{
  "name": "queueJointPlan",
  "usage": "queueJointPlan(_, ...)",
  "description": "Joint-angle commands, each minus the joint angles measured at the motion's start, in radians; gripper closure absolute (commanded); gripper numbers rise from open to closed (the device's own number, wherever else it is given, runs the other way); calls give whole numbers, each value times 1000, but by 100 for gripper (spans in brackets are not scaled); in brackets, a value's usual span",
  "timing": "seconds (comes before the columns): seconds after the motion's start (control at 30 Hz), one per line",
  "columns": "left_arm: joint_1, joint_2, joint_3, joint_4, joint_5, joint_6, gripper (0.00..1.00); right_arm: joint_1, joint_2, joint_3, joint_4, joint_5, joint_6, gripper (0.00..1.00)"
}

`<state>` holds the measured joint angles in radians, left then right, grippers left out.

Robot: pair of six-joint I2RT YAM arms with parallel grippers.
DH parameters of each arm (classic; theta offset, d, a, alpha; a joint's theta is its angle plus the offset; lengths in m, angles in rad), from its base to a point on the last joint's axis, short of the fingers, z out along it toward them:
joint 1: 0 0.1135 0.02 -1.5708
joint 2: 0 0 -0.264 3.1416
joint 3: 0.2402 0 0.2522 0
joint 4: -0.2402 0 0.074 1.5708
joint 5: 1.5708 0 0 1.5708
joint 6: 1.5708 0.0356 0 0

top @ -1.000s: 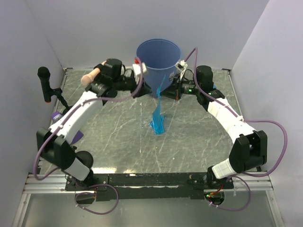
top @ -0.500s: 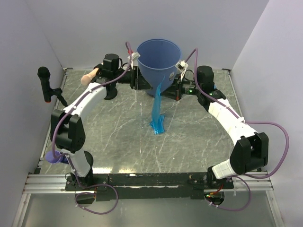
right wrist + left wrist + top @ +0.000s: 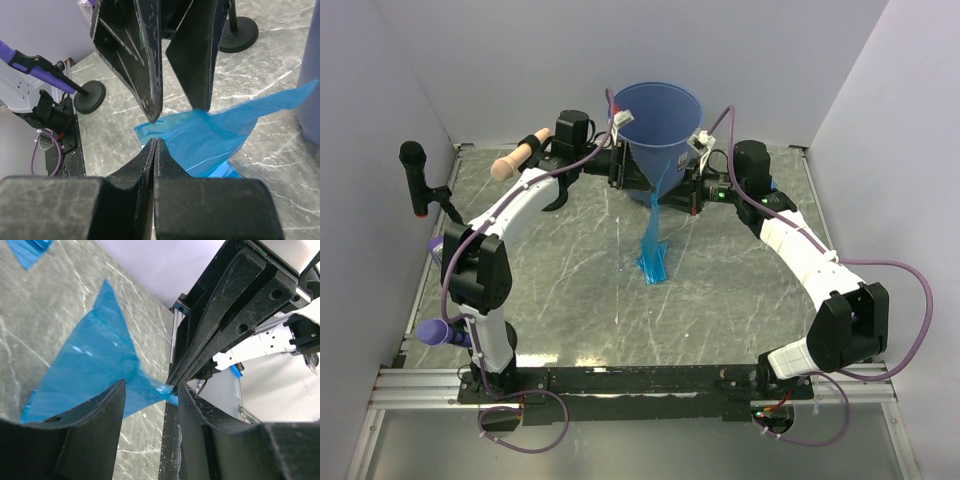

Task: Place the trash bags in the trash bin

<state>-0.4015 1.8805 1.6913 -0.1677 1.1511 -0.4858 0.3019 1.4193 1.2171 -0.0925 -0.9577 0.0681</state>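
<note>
The trash bin, a round blue bucket, stands at the back middle of the table. A thin blue trash bag stretches from the table up to a pinched corner just in front of the bin. My right gripper is shut on that corner of the film. Facing it, my left gripper is open, and the bag passes between its fingertips without being squeezed. The bag's lower end rests bunched on the table.
A black microphone-like object on a stand is at the left wall, with a beige handle behind the left arm. Purple items lie near the left arm's base. Black round stand bases sit on the marble table.
My left arm has swung right to meet the raised bag, and its jaws have opened around the film. The right arm and the bag have hardly moved.
</note>
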Motion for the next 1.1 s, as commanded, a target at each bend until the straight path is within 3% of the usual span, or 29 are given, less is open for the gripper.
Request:
queueJointPlan(0.0, -10, 12, 54, -42, 25, 19, 51, 14, -26, 22, 13, 4, -24, 100)
queueJointPlan(0.23, -25, 2, 44, -62, 39, 52, 60, 22, -26, 25, 16, 16, -22, 100)
queueJointPlan(0.57, -34, 2, 19, -62, 22, 56, 99, 22, -54, -5, -1, 42, -40, 100)
queueJointPlan(1.07, -2, -34, 28, -108, -60, 130, 99, -15, -109, -51, -93, 140, -96, 100)
